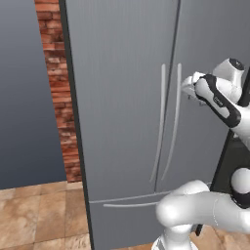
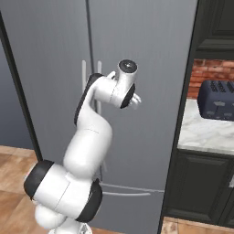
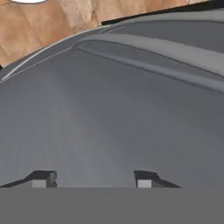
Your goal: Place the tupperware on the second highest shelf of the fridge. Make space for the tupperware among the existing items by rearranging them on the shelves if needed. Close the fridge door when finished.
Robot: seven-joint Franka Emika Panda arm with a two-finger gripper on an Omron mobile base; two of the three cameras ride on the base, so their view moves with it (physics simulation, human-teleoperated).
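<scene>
Fridge [image 1: 122,97] both doors closed, so shelves and items hidden; tupperware location cannot tell. Tool [image 3: 94,177] raised at right door handle [image 1: 175,122], fingertips [image 3: 43,178] apart, gripping nothing, aimed at door face – likely lining up to pull door open. Toaster [image 2: 217,99] on worktop [image 2: 201,132] right

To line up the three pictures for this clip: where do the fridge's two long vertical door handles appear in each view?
Left base view: the door handles run down the centre right of the fridge, just left of the gripper.
Right base view: upper left of centre, partly behind the white arm.
Hand view: two pale bars cross the upper right; which handle is which I cannot tell.
Shared landmark: the seam between the two closed doors.
</scene>
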